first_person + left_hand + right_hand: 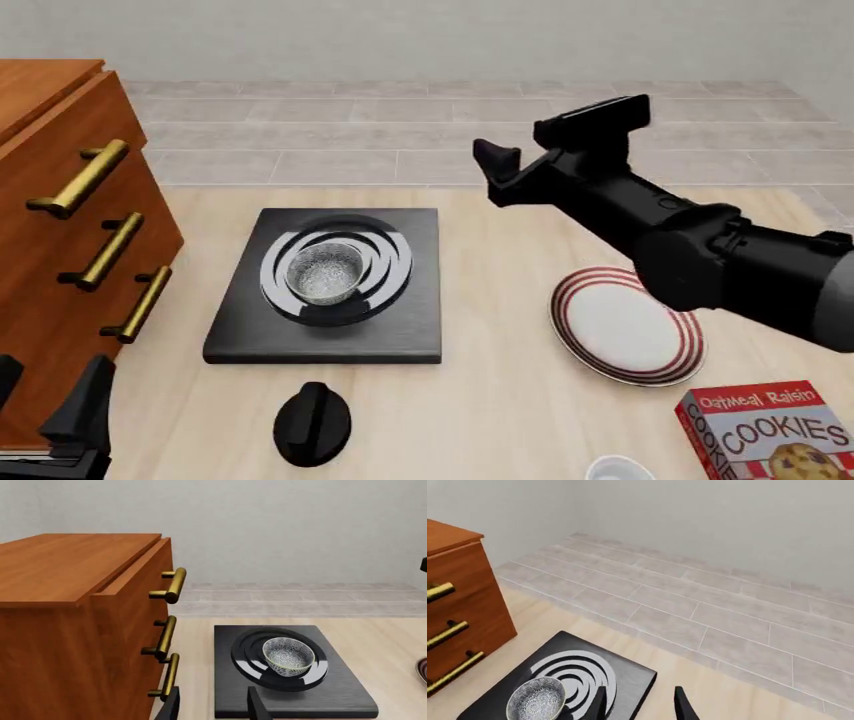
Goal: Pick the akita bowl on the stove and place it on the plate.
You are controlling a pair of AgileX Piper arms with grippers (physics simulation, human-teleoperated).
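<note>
The akita bowl (326, 272) sits upright on the burner rings of the black stove (400, 330), left of the table's middle. The red-ringed white plate (625, 325) lies to the right and holds nothing. My right gripper (547, 135) hovers open high above the table, behind and to the right of the stove. In the right wrist view the bowl (536, 699) and stove (630, 675) lie at the lower left, the bowl to the left of its open fingers (684, 705). My left gripper (47, 390) is open at the near left corner beside the cabinet. From it, the bowl (288, 656) on the stove (227, 680) is ahead.
A wooden cabinet (54, 230) with brass handles (80, 178) fills the left side. A black round knob (311, 423) lies in front of the stove. A cookies box (774, 435) and the rim of a white bowl (621, 470) are at the near right.
</note>
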